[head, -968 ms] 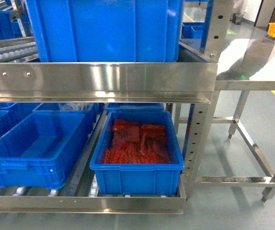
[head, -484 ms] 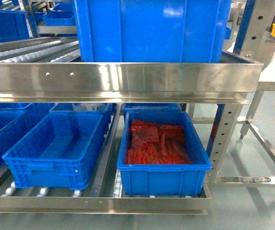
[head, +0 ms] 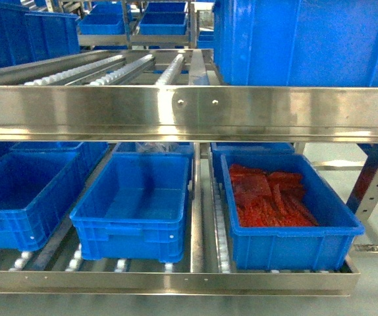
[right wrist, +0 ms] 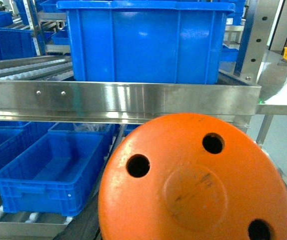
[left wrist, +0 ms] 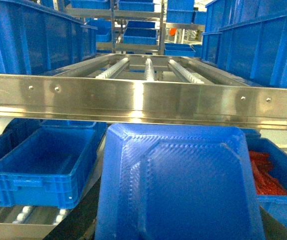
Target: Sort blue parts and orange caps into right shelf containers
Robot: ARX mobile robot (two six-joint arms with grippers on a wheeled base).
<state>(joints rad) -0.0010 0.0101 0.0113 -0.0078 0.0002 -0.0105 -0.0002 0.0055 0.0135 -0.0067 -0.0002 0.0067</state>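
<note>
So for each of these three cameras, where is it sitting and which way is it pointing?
Head: rides on the robot, faces the shelf rack, slanting down at the crate of red parts; no robot body shows.
Left wrist: on the left arm, faces the same rack; a blue part fills the foreground, end effector partly visible.
Right wrist: on the right arm, faces the rack; an orange cap fills the foreground, end effector partly visible.
Shared: head and left wrist both show the empty blue crate.

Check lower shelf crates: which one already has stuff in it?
The rightmost crate, holding red-orange pieces. The middle crate and the left crate look empty.
</note>
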